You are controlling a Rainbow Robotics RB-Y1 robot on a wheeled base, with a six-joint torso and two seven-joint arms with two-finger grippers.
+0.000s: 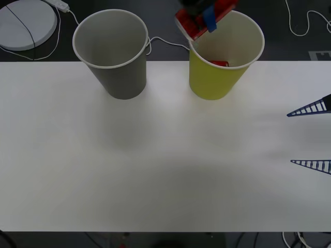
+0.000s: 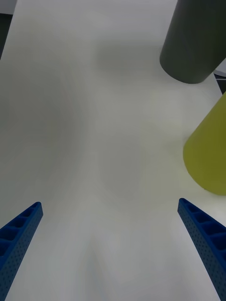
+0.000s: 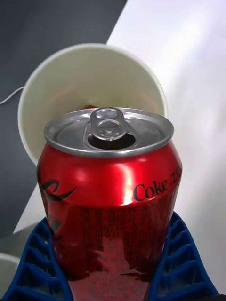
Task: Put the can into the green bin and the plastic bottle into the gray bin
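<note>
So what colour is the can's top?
Silver; the can itself is red, held by the left gripper. Left wrist view shows it best.

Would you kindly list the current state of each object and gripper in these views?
can: opened, gripped, held over the green bin's mouth.
green bin: upright, something red inside.
gray bin: upright; inside appears empty.
left gripper: shut on the can, above the green bin.
right gripper: open, holding nothing, at the table's right edge.

Red can (image 3: 110, 197) with silver top between ribbed blue fingers (image 3: 181, 263); yellow-green bin (image 1: 223, 62) beyond, gray bin (image 1: 115, 54), white table (image 1: 155, 170).
</note>
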